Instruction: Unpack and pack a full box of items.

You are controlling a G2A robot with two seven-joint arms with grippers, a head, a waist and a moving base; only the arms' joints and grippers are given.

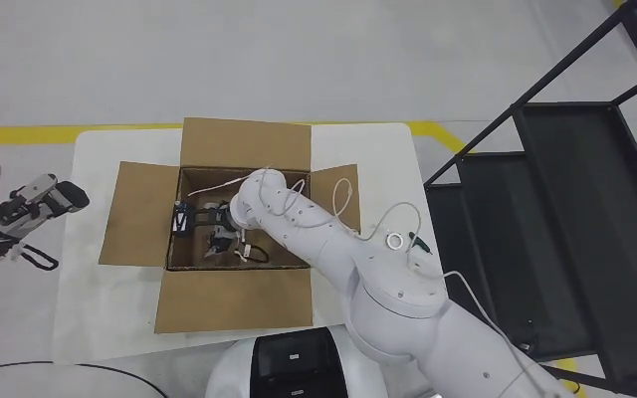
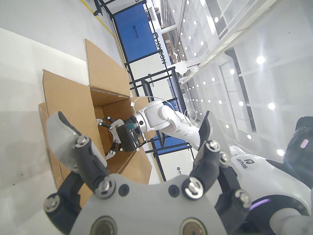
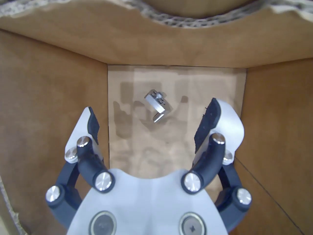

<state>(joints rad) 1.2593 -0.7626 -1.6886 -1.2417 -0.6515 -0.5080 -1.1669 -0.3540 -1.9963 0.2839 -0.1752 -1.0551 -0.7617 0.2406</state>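
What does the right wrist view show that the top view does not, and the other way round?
Right wrist view: a small metal bracket lying on the floor of the cardboard box, below the open right gripper. Top view: the box's four flaps spread over the white table, and the left gripper beside the table's edge. Both: the right gripper inside the box.

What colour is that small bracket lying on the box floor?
Silver-grey, bare metal: the bracket shows best in the right wrist view.
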